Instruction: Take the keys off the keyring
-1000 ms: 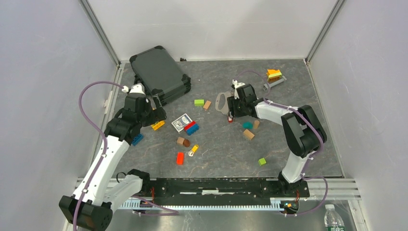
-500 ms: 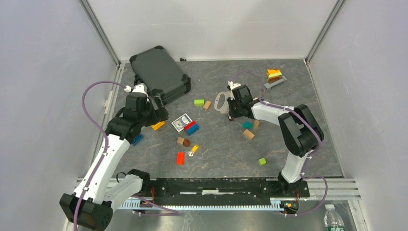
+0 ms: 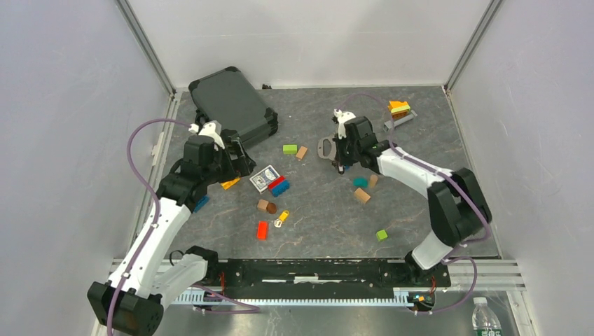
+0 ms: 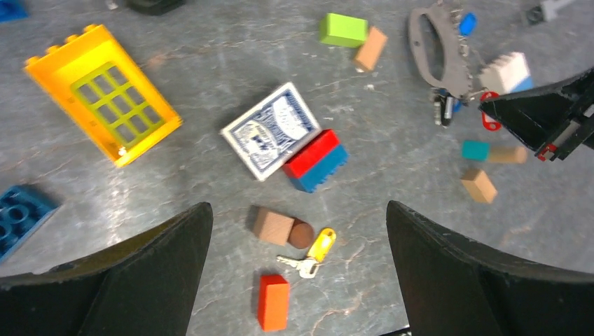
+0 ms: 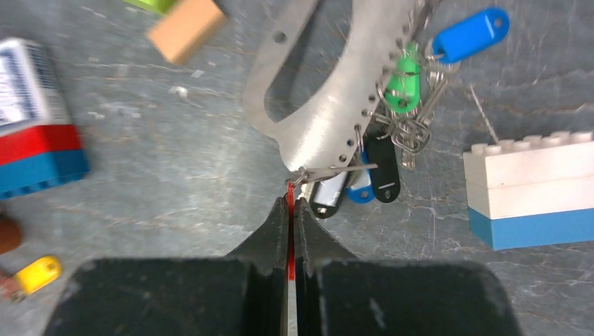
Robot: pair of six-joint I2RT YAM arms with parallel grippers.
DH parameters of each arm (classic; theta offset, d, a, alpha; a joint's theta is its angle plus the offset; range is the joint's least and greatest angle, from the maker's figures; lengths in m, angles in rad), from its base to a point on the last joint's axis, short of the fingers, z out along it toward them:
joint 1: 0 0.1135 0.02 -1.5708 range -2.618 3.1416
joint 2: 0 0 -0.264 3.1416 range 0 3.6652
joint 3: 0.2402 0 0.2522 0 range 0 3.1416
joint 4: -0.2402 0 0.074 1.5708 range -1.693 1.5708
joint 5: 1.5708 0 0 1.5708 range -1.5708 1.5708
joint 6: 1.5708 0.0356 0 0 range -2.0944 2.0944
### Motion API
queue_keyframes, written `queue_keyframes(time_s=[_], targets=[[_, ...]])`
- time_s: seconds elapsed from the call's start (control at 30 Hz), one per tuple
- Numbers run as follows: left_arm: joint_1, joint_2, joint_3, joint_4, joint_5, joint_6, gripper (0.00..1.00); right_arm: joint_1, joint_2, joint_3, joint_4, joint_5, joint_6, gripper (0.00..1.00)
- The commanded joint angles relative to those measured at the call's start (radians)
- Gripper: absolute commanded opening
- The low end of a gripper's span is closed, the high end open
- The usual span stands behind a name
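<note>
Keyring (image 5: pixel 329 105): flat grey metal oval, slotted, with holes along one edge. Location: far middle of bench (image 5: pixel 175 161). Long axis: diagonal in my right wrist view, near end at my fingertips, far end up-right.
Keys (image 5: pixel 403 85): blue, green and black heads, clustered on its right edge.
My right end effector (image 5: pixel 291 203): pinching red key (image 5: pixel 290 234).
My left end effector (image 4: pixel 298 210): spread wide.

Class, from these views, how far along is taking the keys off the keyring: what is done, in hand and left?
Done: a yellow key lies loose, well apart from the keyring. In hand: the right tool is shut on the red key at the keyring's end. Left: the blue key, green key and black key hang on it. The left tool is open and empty.
</note>
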Motion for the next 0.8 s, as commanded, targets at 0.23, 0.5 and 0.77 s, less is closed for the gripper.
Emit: queue_keyframes(time_s=[0.23, 0.5, 0.77], targets=[[-0.276, -0.058, 0.031, 0.211, -0.005, 0.059, 1.0, 0.023, -0.26, 0.08, -0.077, -0.098, -0.039, 0.0], [-0.445, -0.118, -0.117, 0.527, -0.013, 0.113, 1.0, 0.022, -0.369, 0.111, -0.147, -0.124, -0.011, 0.0], [-0.541, -0.233, -0.296, 0.777, 0.05, 0.29, 1.0, 0.023, -0.439, 0.115, -0.211, -0.248, 0.002, 0.0]])
